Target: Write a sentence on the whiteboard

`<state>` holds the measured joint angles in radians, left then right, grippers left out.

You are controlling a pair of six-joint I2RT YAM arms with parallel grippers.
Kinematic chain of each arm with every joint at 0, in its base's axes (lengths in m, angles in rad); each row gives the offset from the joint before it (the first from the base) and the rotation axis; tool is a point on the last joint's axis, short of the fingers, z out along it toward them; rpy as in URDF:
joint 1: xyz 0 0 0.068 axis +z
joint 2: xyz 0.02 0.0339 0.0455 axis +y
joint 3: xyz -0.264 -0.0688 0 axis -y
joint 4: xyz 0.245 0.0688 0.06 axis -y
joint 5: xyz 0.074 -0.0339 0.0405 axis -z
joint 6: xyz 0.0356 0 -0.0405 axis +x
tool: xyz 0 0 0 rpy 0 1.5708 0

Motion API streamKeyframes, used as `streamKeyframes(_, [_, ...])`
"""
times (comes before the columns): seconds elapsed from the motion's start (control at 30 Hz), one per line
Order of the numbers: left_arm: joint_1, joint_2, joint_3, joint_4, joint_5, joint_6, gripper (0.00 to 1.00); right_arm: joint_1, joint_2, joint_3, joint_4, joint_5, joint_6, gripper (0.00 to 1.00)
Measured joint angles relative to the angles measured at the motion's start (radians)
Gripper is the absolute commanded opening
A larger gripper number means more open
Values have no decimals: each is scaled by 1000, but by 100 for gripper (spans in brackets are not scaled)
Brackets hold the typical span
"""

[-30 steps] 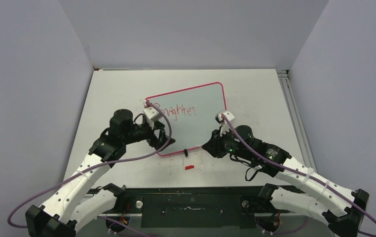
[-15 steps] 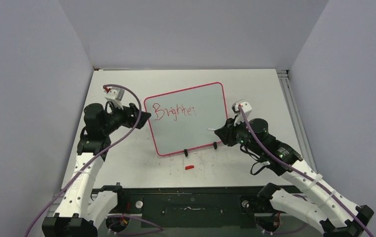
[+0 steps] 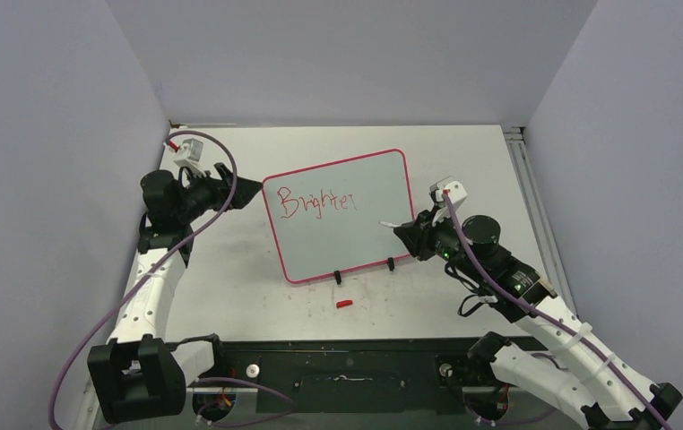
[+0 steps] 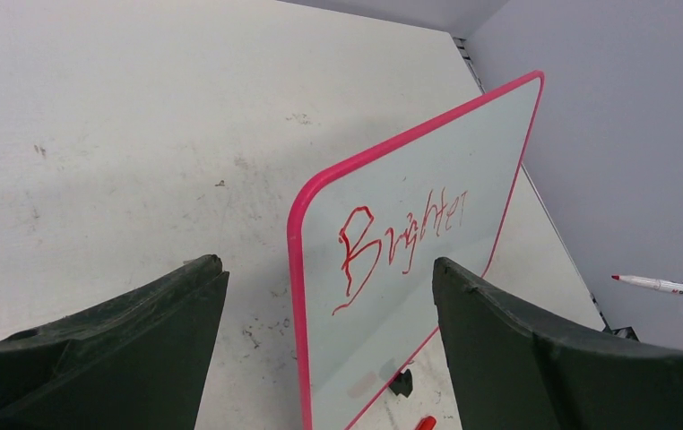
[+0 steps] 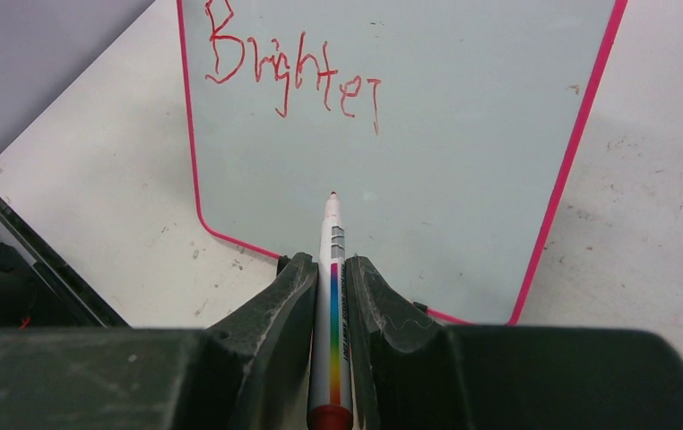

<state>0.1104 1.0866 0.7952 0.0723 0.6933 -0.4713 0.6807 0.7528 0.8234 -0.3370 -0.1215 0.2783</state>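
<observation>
The whiteboard [image 3: 356, 242], white with a pink-red frame, stands tilted on the table's middle. Red lettering [image 3: 317, 202] on its upper left reads "Brighter"; nothing more is written. My left gripper [image 3: 246, 190] is open and empty, just left of the board's upper left corner and apart from it. In the left wrist view the board [image 4: 445, 269] and lettering [image 4: 401, 235] lie ahead between my open fingers [image 4: 327, 267]. My right gripper [image 3: 407, 231] is shut on a white marker [image 5: 332, 269]. Its red tip hovers over the board's blank lower right [image 5: 463, 134], below the lettering [image 5: 293, 72].
A red marker cap [image 3: 345, 304] lies on the table just in front of the board. Two small black feet [image 3: 338, 277] hold the board's near edge. Grey walls close the table on the left, back and right. A metal rail [image 3: 522, 170] runs along the right edge.
My left gripper has drawn back from the board's near left edge, up and to the left. My right gripper with the marker has moved right and farther back. The lettering is unchanged.
</observation>
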Motion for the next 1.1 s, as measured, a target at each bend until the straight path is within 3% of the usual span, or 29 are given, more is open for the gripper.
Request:
streamKeyframes(0.2, [1, 43, 51, -11, 0, 39, 82, -60, 50, -11, 73, -58, -10, 5])
streamKeyframes(0.5, [-3, 43, -4, -45, 26, 82, 81, -231, 101, -77, 203, -264, 21, 5])
streamKeyframes(1.1, [-97, 131, -16, -114, -1, 87, 71, -233, 102, -181, 365, -338, 93, 5])
